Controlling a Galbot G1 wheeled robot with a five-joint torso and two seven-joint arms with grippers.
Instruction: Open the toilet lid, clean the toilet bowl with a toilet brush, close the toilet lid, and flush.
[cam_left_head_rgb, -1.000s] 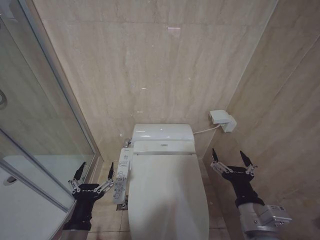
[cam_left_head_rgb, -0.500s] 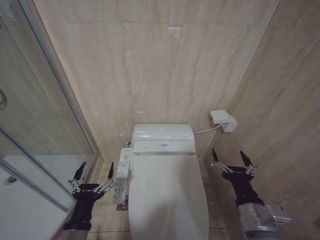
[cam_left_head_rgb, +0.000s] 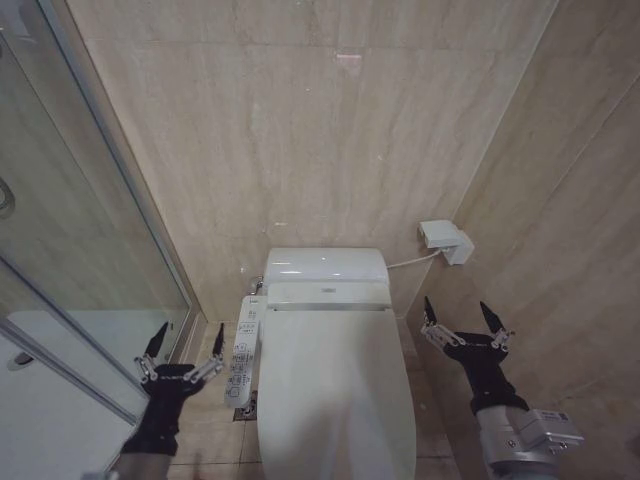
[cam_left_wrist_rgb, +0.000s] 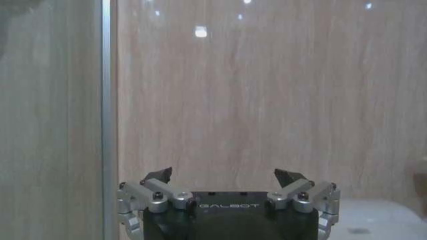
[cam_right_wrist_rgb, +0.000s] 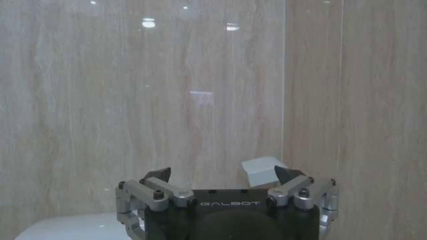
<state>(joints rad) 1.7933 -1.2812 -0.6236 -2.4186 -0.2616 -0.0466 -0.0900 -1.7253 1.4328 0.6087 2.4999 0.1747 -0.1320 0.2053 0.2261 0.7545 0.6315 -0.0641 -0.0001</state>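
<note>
Beige marble walls close us in on three sides, glass shower door (cam_left_head_rgb: 70, 270) on our left, and we're looking down at the lid (cam_left_head_rgb: 335, 400), shut flat over the bowl and running from the tank (cam_left_head_rgb: 325, 265) toward us. It sits dead centre between our arms, untouched. The button panel (cam_left_head_rgb: 243, 355) hangs off its left flank, and a small white wall box (cam_left_head_rgb: 445, 241) sits up to the right with a cord trailing back to the toilet.

Our left gripper (cam_left_head_rgb: 184, 343) hovers low on the left, just beside that panel, fingers spread wide and holding nothing. Our right gripper (cam_left_head_rgb: 466, 317) floats on the other side, near the lid's right edge but apart from it, fingers likewise splayed and empty. From the wrist cameras both are aimed at the wall, left gripper (cam_left_wrist_rgb: 227, 176) facing bare marble, right gripper (cam_right_wrist_rgb: 224, 174) with the wall box just past its tips.

So we judge we're at the very start: opening the lid. To do it well, we'd want one gripper down at the lid's near end (cut off at the bottom of the head view, so we can't see what there is to grab), catch the lid alone rather than the seat beneath, and swing it up in an arc about the hinge by the tank. Keep the left arm clear of the panel.
</note>
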